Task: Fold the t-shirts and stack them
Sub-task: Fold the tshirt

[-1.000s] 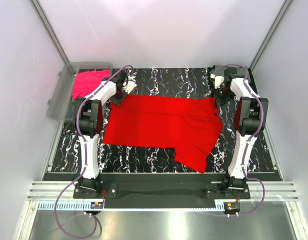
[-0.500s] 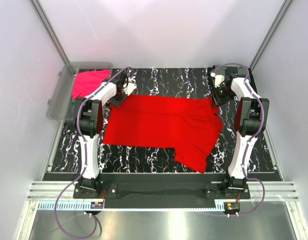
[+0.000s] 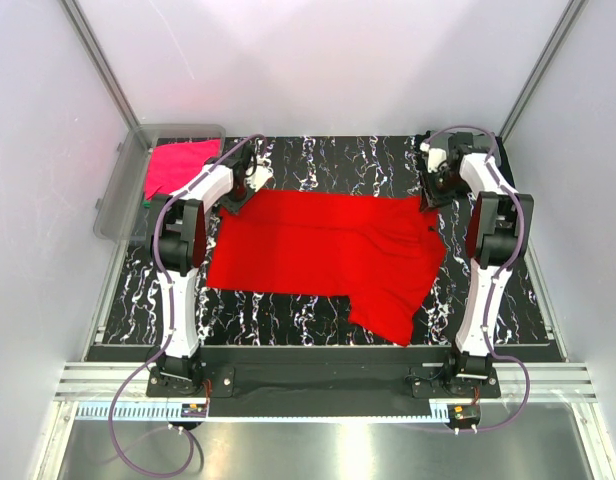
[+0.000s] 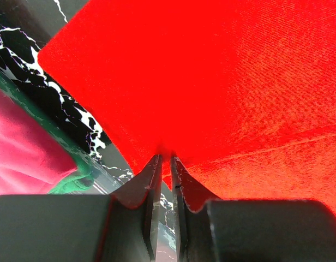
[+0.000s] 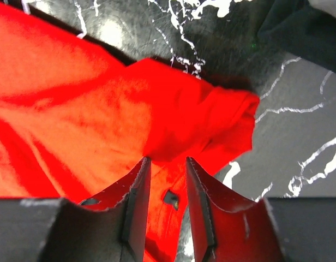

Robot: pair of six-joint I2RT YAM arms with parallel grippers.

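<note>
- Grip check first: my left gripper [image 4: 165,158] is shut but empty, just over the far left corner of the red t-shirt [image 3: 328,250]. The cloth lies flat right under the fingertips, not between them.
- My right gripper [image 5: 167,161] is released, its jaws apart over the bunched far right corner of the same shirt and clamping nothing that I can see.
- The shirt lies spread across the middle of the bench [image 3: 318,160], mostly flat, with one flap reaching toward the near right edge.
- A magenta-pink t-shirt [image 3: 178,165] lies in the clear plastic bin [image 3: 113,195] at far left, with a green t-shirt [image 4: 70,183] showing at its edge.
- Step in hand, as I read it: take both far corners and fold them toward me.
- I'd lower the right jaws well over the rumpled lump, get the cloth deep between them, then close.
- I'd lift both corners level and together; otherwise the fold is likely to skew.
</note>
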